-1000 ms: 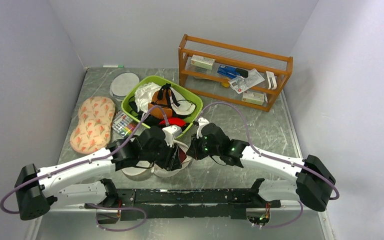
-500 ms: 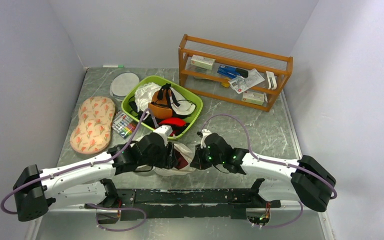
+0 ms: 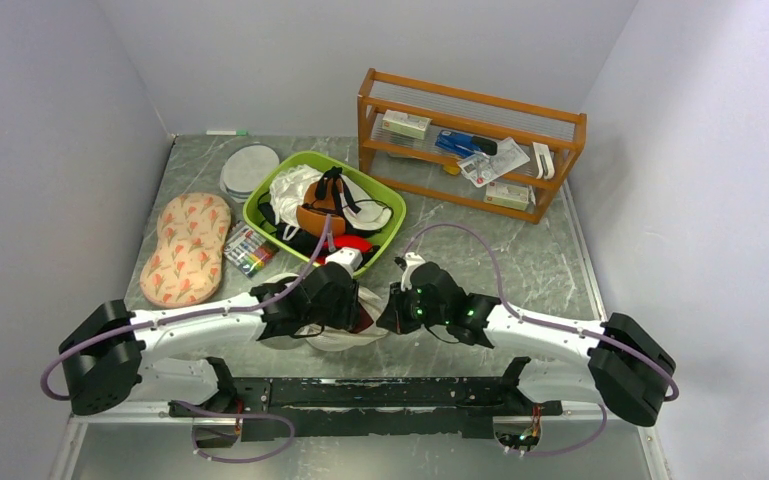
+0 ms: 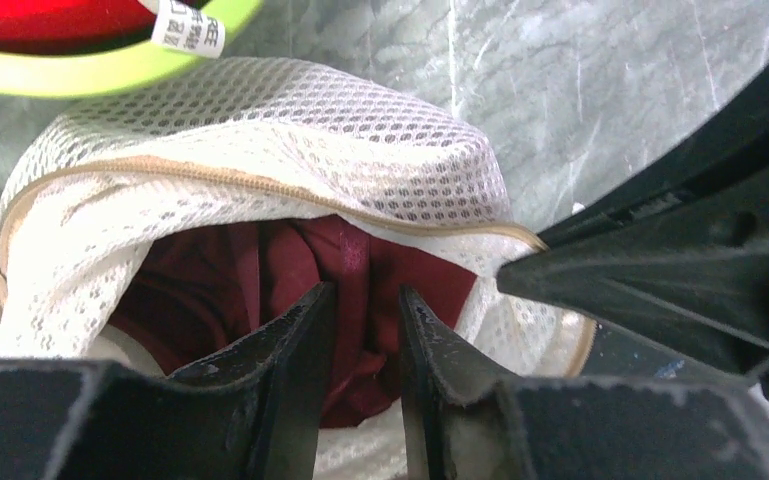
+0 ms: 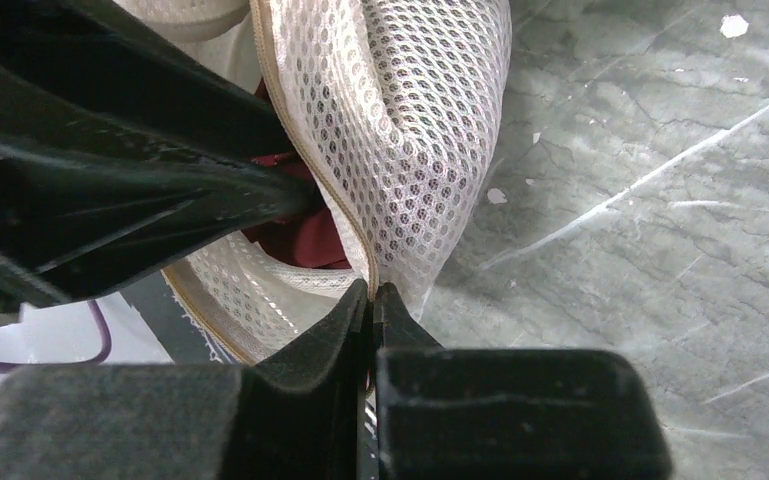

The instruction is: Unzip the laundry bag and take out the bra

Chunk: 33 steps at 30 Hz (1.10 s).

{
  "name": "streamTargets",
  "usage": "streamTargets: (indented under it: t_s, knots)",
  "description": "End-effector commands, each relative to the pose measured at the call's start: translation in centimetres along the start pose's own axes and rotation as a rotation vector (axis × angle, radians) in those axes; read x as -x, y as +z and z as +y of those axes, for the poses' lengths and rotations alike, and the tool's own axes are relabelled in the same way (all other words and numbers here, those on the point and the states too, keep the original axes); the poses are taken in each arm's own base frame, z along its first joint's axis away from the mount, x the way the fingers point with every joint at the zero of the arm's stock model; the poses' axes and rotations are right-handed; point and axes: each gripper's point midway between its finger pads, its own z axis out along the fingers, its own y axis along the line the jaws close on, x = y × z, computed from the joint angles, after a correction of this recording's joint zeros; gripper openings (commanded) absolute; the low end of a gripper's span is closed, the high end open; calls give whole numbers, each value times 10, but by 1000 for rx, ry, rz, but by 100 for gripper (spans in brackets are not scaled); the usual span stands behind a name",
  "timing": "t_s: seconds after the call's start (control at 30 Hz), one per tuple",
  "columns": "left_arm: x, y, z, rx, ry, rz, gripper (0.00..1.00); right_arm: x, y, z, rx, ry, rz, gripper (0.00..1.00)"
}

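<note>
1. The laundry bag [image 4: 260,130] lies unzipped on the worktop [image 3: 520,260], just near-side of the green basket [image 4: 60,75]; the bra [image 4: 260,270] sits inside it.
2. Right fingers [image 5: 355,310] are clamped on the bag's zip rim, likely holding its mouth open.
3. Left fingers [image 4: 310,315] stand narrowly parted astride a bra fold, no pinch evident.
4. Since a second ago, the left arm has swung in toward the basket.

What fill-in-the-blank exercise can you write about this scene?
The right hand is shut on the white ____ of the laundry bag.
The left hand reaches toward the dark red ____ inside it.
Beyond the bag stands a ____ basket.
Missing words: mesh; bra; green.
</note>
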Motion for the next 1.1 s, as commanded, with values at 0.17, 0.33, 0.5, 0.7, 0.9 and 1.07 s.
streamTargets:
  t_s: [0.17, 0.33, 0.5, 0.7, 0.9, 1.07]
  knots:
    - [42, 21, -15, 6, -15, -153, 42, 19, -7, 11, 6, -19, -51, 2]
    - [48, 34, -21, -13, -41, -180, 47, 23, -8, 14, 12, -30, -56, 2]
    - [52, 44, -21, -5, -54, -191, 50, 24, -8, 15, 10, -40, -53, 2]
    - [30, 66, -12, 16, -54, -133, 48, 23, -6, 16, 19, -41, -47, 2]
    - [20, 64, -3, 38, -58, -104, 21, 22, -7, 14, 13, -45, -47, 2]
    - [39, 33, -15, 3, -62, -127, 7, 27, -8, 14, 7, -62, -64, 2]
